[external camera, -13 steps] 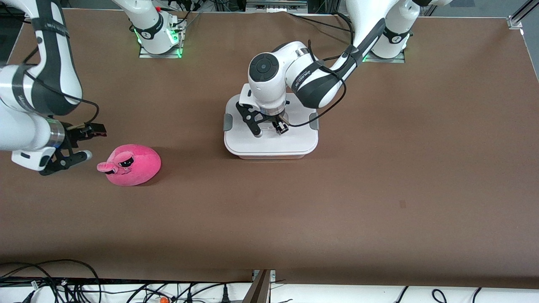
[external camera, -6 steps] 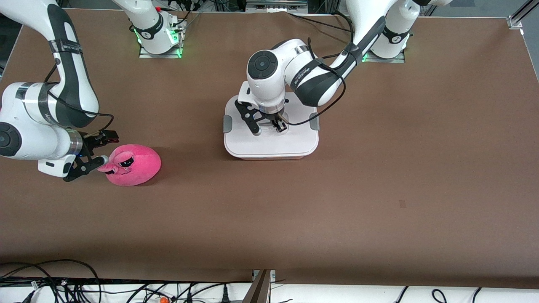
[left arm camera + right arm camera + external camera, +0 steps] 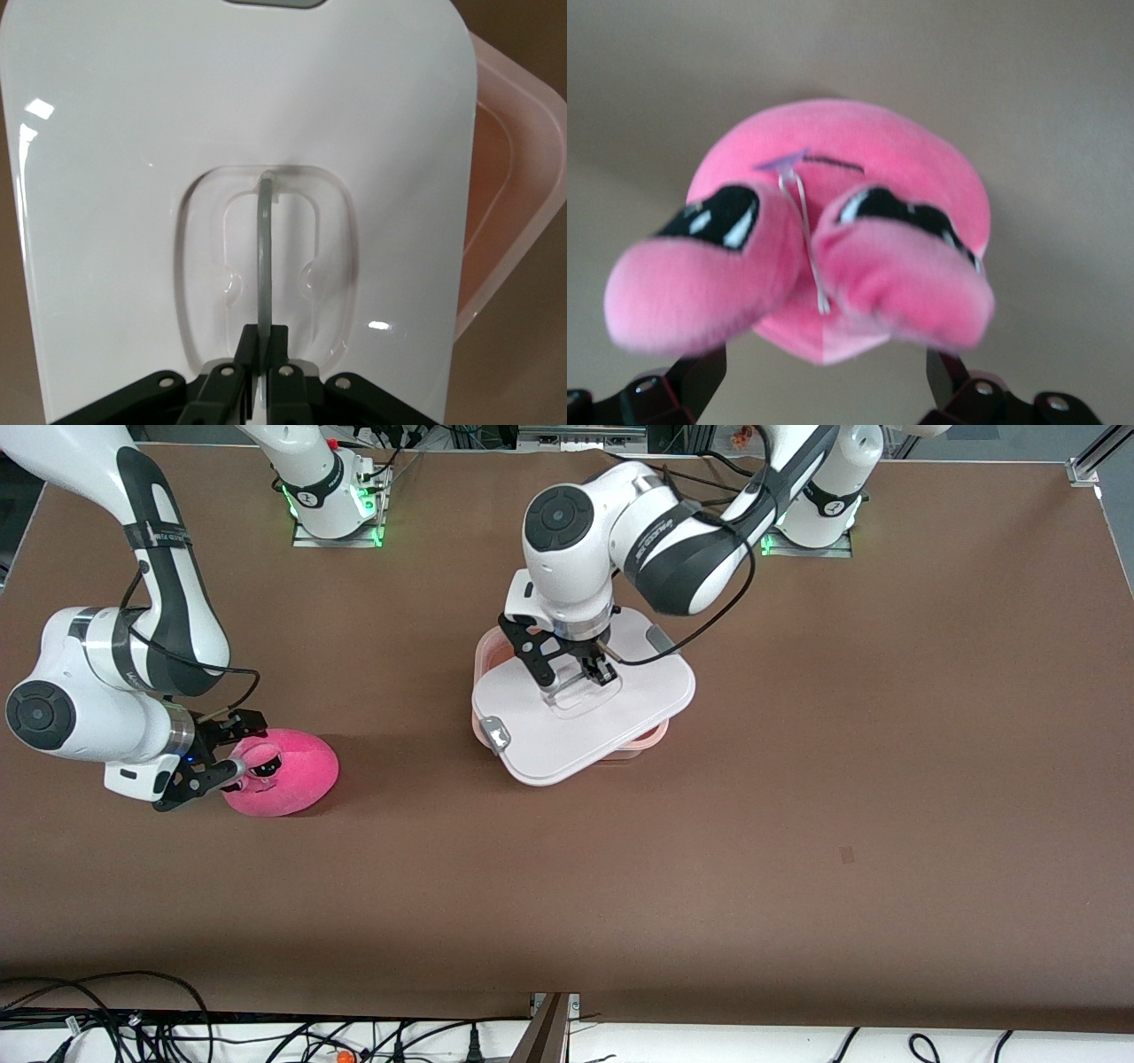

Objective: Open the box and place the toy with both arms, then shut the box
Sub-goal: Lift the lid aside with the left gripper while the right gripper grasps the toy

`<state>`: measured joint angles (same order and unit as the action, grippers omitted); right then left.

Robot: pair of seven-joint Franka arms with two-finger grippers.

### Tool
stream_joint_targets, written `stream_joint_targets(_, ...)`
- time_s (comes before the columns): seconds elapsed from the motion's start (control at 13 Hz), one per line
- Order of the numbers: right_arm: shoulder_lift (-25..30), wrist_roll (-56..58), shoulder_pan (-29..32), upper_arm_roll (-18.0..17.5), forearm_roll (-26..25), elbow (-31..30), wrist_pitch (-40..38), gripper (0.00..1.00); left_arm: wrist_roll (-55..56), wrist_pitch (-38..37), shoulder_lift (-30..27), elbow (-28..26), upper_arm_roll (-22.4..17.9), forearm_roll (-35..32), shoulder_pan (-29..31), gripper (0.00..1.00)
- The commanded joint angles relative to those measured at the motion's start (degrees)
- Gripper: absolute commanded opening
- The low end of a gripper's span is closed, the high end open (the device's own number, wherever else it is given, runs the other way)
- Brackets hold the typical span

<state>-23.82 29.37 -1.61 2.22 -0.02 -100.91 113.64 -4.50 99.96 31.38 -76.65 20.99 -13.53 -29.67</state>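
Note:
The box's white lid (image 3: pixel 620 691) is off its pale pinkish base (image 3: pixel 483 646), turned askew and held over it. My left gripper (image 3: pixel 578 676) is shut on the lid's clear centre handle (image 3: pixel 264 257). In the left wrist view the lid (image 3: pixel 115 177) fills the frame, my left gripper (image 3: pixel 262 341) pinches the handle, and the base (image 3: pixel 514 177) shows past the lid's edge. The hot-pink toy (image 3: pixel 297 775) lies on the table toward the right arm's end. My right gripper (image 3: pixel 244 746) is open, its fingers on either side of the toy's face end. The right wrist view shows the toy (image 3: pixel 833 142) close up above my right gripper (image 3: pixel 824 390).
The arms' bases (image 3: pixel 337 522) (image 3: pixel 811 536) stand along the table's edge farthest from the front camera. Cables (image 3: pixel 133 1027) lie below the nearest edge. Grey clips (image 3: pixel 496 735) (image 3: pixel 657 638) sit on the lid's ends.
My left gripper has lifted the lid off the base and turned it. My right gripper has moved to the toy and now straddles its face end.

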Motion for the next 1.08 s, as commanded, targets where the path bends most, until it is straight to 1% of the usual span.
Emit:
stream_joint_targets(0.0,-1.22,1.13,0.12,-0.90,1.69,0.19,3.77,1.00,-0.60,-2.66,-2.37,0.00,0.20,1.21,3.81,0.00)
stream_joint_targets(0.08,-1.75,1.13,0.20,-2.12,3.08,1.50,4.21,0.92,-0.77,-2.84,-2.72,0.00,0.20,3.14,6.87,0.00)
stream_joint_targets(0.15,-2.36,1.04,0.20,-2.39,4.75,2.21,4.39,0.79,-1.56,-3.01,-2.98,0.00,0.20,4.90,9.95,0.00)
stream_joint_targets(0.31,-3.07,1.13,0.20,-2.40,8.62,2.39,6.32,0.38,-3.06,-3.02,-2.99,0.09,0.02,7.11,16.36,0.00)
stream_joint_targets(0.38,-3.42,1.13,0.12,-2.40,8.72,2.39,6.50,0.18,-3.06,-3.02,-2.90,0.09,0.02,7.20,18.83,0.00)
stream_joint_targets(0.46,-3.42,0.61,0.12,-2.40,8.81,2.39,6.59,0.02,-3.41,-3.02,-2.73,0.09,0.02,7.47,21.47,0.00)
stream_joint_targets(0.62,-3.34,0.34,-0.50,-2.48,8.81,3.26,6.07,0.00,-3.85,-3.02,-2.29,0.18,-0.24,13.59,27.35,0.00)
stream_joint_targets(0.69,-3.25,0.95,-0.93,-2.48,8.72,3.96,5.89,0.00,-3.94,-3.02,-2.11,0.18,-0.24,16.84,31.47,0.00)
stream_joint_targets(0.77,-2.73,1.13,-1.81,-2.48,8.46,5.01,4.67,0.00,-4.64,-3.02,-2.11,0.09,-0.24,17.48,33.95,0.00)
stream_joint_targets(0.85,-2.29,1.30,-2.08,-2.66,8.37,7.11,0.39,0.00,-7.17,-3.02,-2.28,0.18,-0.68,17.14,35.19,0.00)
stream_joint_targets(0.92,-2.20,2.87,-1.99,-3.53,8.46,10.79,-5.39,0.00,-8.50,-3.89,-2.37,0.27,-1.29,17.31,36.51,0.00)
stream_joint_targets(1.0,-2.28,4.80,-1.99,-4.76,8.63,15.18,-11.11,0.00,-8.68,-5.29,-2.28,1.75,-2.17,17.40,38.52,0.00)
